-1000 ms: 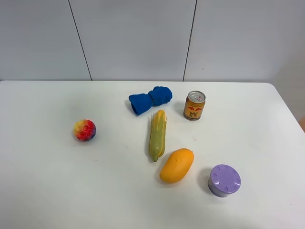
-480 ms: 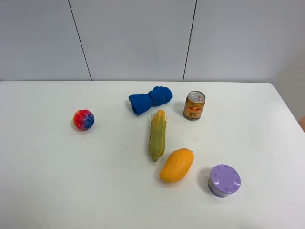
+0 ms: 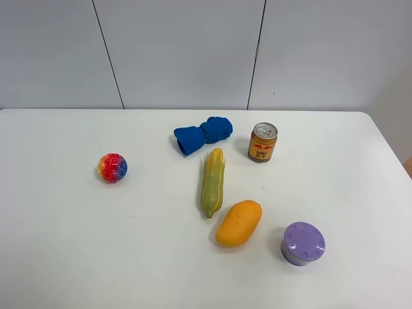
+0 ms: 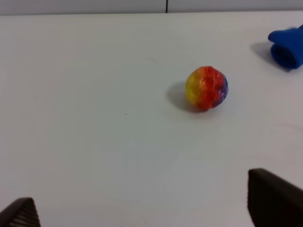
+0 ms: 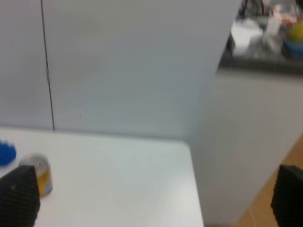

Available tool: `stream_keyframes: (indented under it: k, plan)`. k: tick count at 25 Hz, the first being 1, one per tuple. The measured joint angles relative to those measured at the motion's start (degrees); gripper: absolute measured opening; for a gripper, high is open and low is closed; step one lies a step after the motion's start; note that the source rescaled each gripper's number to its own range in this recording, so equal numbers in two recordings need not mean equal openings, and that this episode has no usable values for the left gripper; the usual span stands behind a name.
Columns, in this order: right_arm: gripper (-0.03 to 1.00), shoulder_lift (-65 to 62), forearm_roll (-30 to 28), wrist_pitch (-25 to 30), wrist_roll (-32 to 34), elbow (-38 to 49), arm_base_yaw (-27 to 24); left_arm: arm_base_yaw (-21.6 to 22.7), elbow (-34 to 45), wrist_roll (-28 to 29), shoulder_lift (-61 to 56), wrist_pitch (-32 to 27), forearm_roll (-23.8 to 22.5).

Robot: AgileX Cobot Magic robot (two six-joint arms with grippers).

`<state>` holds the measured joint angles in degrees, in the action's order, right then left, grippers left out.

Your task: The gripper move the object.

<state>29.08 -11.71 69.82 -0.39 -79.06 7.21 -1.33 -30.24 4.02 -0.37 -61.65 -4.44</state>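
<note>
The object, a small bumpy ball (image 3: 112, 168) in red, yellow and blue, lies alone on the left part of the white table. It also shows in the left wrist view (image 4: 206, 88), ahead of my left gripper (image 4: 147, 210). That gripper is open and empty, well short of the ball; only its two black fingertips (image 4: 273, 199) show. My right gripper (image 5: 154, 196) is open and empty, raised near the table's right end. Neither gripper shows in the exterior high view.
A blue cloth (image 3: 203, 134), a drink can (image 3: 262, 142), a corn cob (image 3: 213, 181), an orange mango (image 3: 239, 223) and a purple round-lidded jar (image 3: 302, 243) lie right of centre. The right wrist view shows the can (image 5: 40, 175) and the table's right edge (image 5: 191, 179).
The ball has rolled: first toward the back of the table, then slightly forward again, turning so different colours face up. Everything else has stayed put.
</note>
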Motion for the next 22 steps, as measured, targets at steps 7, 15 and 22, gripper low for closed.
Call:
stream_keyframes:
  k: [7, 15, 22]
  plan:
    - [1.0, -16.5, 4.3, -0.8, 0.0, 27.6, -8.7, 0.0, 0.0, 0.1, 0.0, 0.0, 0.0]
    - [1.0, -22.6, 11.2, -7.7, 0.0, 47.8, -9.4, 0.0, 0.0, 0.1, 0.0, 0.0, 0.0]
    - [1.0, -29.0, 13.0, -8.4, 0.0, 49.9, -9.4, 0.0, 0.0, 0.0, 0.0, 0.0, 0.0]
